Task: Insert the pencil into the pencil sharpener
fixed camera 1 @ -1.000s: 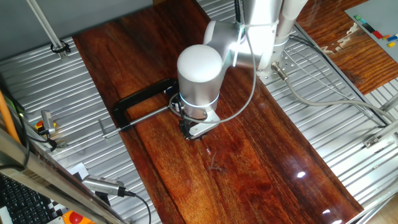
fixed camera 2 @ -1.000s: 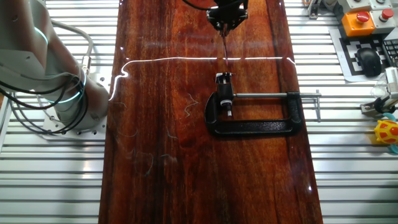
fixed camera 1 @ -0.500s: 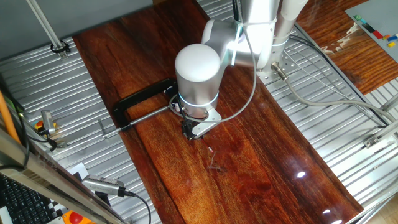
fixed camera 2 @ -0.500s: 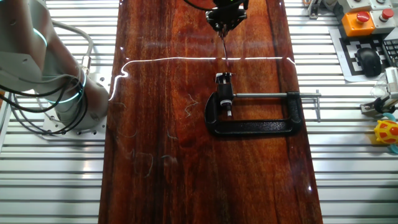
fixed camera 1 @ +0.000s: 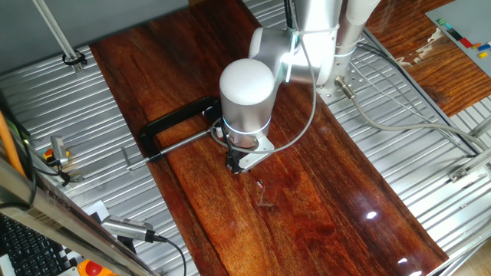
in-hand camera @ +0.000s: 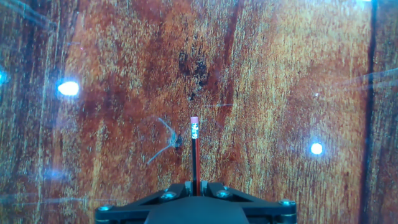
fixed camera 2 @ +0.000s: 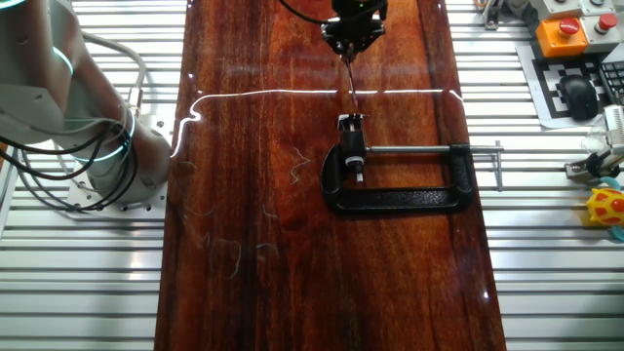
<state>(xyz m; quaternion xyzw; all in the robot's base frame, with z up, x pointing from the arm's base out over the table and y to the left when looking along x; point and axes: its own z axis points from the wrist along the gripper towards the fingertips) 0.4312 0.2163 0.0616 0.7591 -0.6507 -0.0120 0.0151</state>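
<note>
My gripper is shut on the pencil, a thin dark red stick that hangs from the fingertips and points toward the pencil sharpener. The sharpener is a tiny white block held in the jaw of the black C-clamp. The pencil's lower end is well away from the sharpener. In the hand view the pencil runs straight out from my gripper, and its pale pink end is over bare wood. In the one fixed view the arm hides the sharpener and only the gripper shows below the white wrist.
The clamp's grey screw rod reaches right toward the board's edge. The dark wooden board lies on a ribbed metal table. The robot base stands to the left. A keyboard, a red button and a yellow toy sit at the right.
The hand has shifted very slightly sideways above the board. The pencil stays gripped, and the clamp and sharpener have not moved.
</note>
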